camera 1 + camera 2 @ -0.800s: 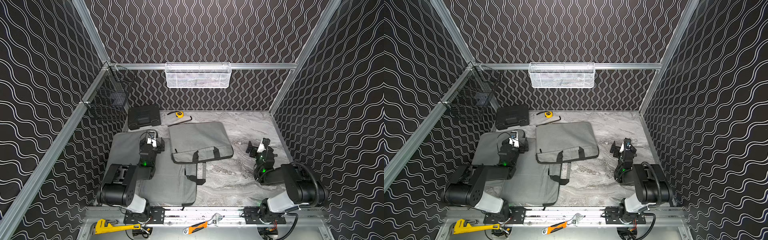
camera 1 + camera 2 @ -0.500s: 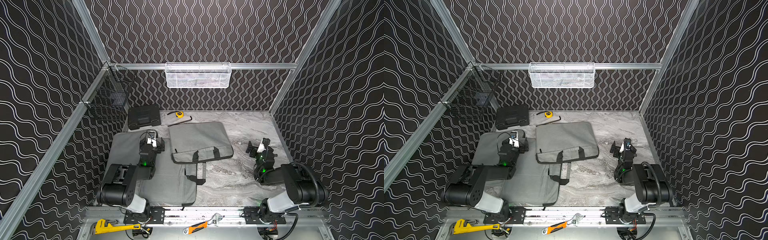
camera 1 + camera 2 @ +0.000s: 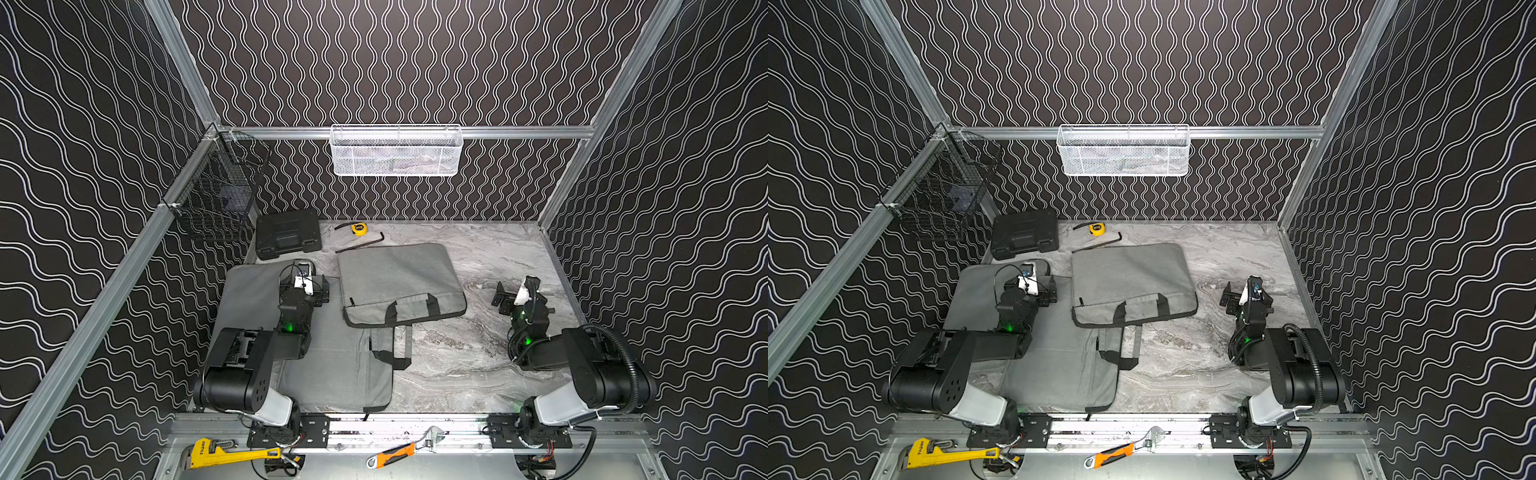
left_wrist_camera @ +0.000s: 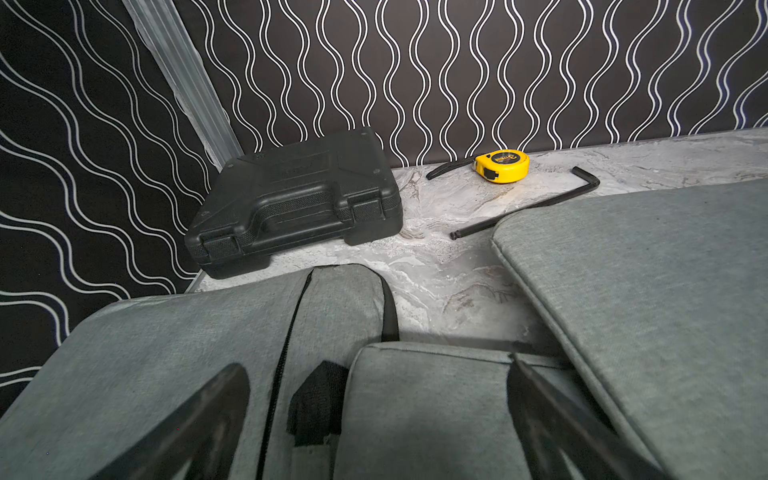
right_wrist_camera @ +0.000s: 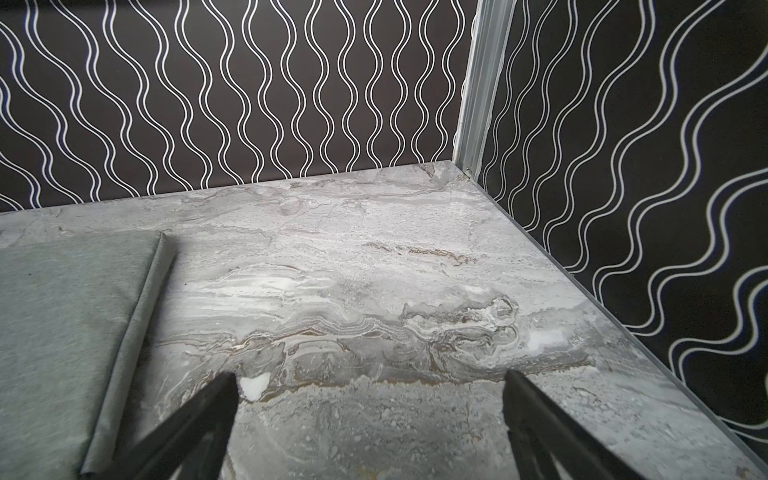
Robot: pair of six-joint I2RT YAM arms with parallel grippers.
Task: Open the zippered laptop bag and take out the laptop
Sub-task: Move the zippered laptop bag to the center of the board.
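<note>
On the marble table [image 3: 498,257], the laptop bag [image 3: 399,278] lies crosswise, handles [image 3: 411,308] on its near edge; both jaws spread, empty.

In both top views you look down from high above the front rail [image 3: 374,426] toward the back wall, far enough to take in the whole table [image 3: 1225,249]. Your left wrist camera sits low and close over the near grey bag [image 4: 166,353], facing the back left corner, and shares the black case [image 4: 299,199] and tape measure [image 4: 502,166] with them. Your right wrist camera skims the table toward the back right corner, catching the centre grey bag [image 5: 62,311] at its edge.
</note>
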